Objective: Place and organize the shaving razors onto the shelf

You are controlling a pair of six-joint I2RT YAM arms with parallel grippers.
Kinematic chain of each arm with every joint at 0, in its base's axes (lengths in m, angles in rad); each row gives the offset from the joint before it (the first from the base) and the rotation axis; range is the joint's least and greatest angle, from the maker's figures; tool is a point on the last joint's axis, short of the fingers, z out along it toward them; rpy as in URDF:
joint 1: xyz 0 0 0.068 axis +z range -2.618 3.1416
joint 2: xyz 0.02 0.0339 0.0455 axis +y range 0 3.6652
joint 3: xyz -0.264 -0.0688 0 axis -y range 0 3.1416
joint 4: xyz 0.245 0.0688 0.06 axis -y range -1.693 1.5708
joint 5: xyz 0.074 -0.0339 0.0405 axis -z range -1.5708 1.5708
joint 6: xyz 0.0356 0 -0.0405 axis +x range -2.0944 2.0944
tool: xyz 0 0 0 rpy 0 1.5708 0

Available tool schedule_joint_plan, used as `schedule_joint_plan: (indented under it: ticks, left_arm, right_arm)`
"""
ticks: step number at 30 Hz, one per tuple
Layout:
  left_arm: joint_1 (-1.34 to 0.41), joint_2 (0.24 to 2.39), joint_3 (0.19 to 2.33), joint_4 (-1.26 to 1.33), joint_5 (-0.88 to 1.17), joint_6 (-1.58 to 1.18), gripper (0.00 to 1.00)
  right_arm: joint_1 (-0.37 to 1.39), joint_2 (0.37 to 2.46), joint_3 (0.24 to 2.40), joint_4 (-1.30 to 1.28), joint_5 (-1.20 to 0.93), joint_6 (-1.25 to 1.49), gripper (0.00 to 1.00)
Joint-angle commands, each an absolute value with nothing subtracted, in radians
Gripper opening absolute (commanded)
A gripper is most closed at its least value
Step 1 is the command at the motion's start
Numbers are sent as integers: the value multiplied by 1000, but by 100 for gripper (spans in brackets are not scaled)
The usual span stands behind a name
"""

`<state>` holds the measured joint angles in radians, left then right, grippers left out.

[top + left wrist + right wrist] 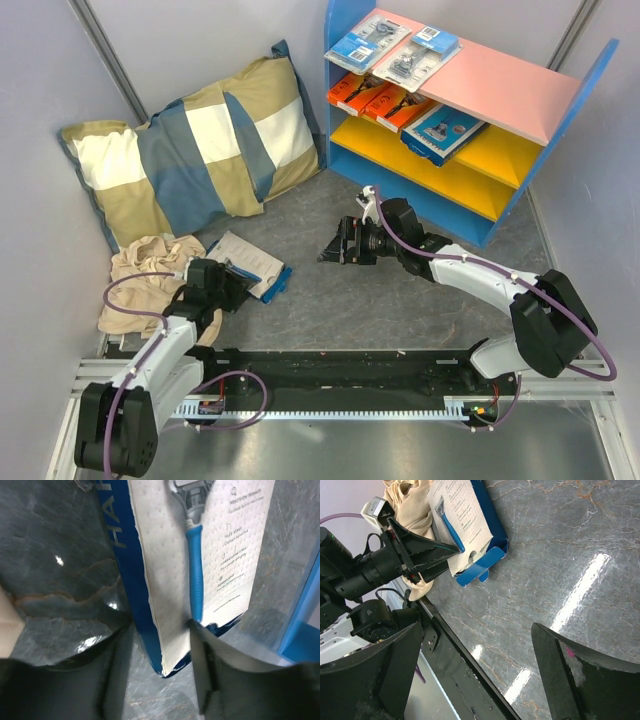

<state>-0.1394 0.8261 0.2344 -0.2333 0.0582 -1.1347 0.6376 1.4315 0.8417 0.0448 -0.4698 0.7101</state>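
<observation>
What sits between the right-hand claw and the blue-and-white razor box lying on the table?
Only bare grey tabletop lies between the right gripper and the razor box, as the top and right wrist views both show.

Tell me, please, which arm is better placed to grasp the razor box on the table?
Left: its jaws flank one end of the box; the right jaws hang open over the table, away from it.

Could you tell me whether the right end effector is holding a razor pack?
No, the right end effector is open, with only tabletop between its jaws.
</observation>
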Motion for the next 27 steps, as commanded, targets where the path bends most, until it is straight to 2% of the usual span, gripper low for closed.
schedule_joint_plan:
  ticks: [1,3,4,6,17,27]
  left_arm:
    - [-127,899,204,-120,58,-1121,41]
    - [-126,922,201,-92,61,-1100,27]
    - [-126,923,201,-92,61,-1094,12]
    - [-126,923,206,-95,61,-1066,2]
    - [-126,772,293,-182,135,-838,2]
    - [-129,726,425,-193,429,-683,2]
  right_arm:
    - [641,1407,833,72,-476,701,98]
    - [641,1407,831,71,-476,698,98]
    - [643,1405,828,69,-476,699,98]
    - [641,1404,824,69,-476,698,98]
    - [643,1384,831,57,-471,690,98]
    - [643,1336,851,23,-466,678,98]
